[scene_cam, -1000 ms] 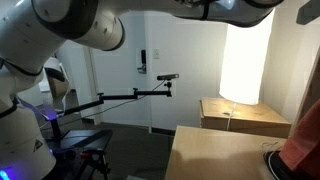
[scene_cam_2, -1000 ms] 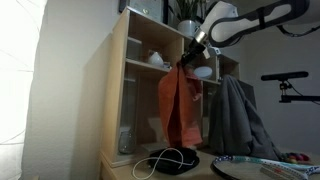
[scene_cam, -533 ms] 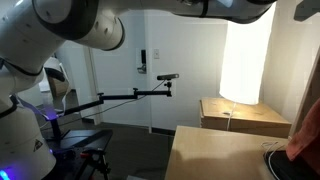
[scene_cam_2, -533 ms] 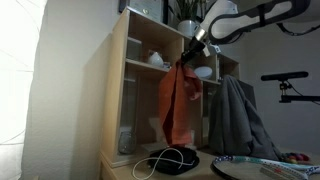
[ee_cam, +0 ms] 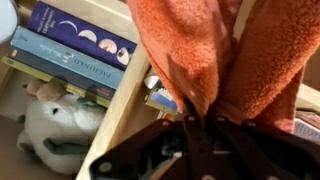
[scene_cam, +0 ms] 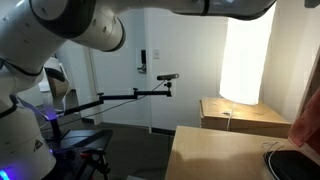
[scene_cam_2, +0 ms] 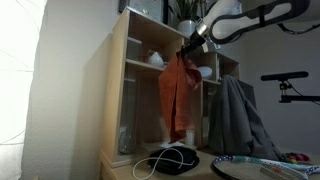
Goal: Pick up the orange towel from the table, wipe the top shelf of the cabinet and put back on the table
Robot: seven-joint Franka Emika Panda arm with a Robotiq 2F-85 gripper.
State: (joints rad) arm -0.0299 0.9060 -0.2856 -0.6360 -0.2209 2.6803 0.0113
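Note:
The orange towel (scene_cam_2: 177, 98) hangs in long folds from my gripper (scene_cam_2: 188, 48), which is shut on its upper end in front of the upper shelves of the light-wood cabinet (scene_cam_2: 118, 90). The towel's lower end dangles above the black round object (scene_cam_2: 170, 160), clear of the table (scene_cam: 215, 152). In the wrist view the towel (ee_cam: 225, 45) fills the top, pinched where the dark fingers of the gripper (ee_cam: 198, 122) meet. Only a sliver of the towel (scene_cam: 309, 128) shows at the right edge of an exterior view.
The cabinet holds books (ee_cam: 70, 48) and a white stuffed toy (ee_cam: 48, 128) on its shelves, and white items (scene_cam_2: 155, 60) on an upper shelf. A grey cloth (scene_cam_2: 235, 120) hangs right of the cabinet. A patterned tennis racket (scene_cam_2: 250, 168) lies nearby. A smaller wooden unit (scene_cam: 245, 116) stands behind the table.
The towel has risen a little with the gripper, its lower end now higher above the black object. In the other exterior view it has slid further towards the right edge.

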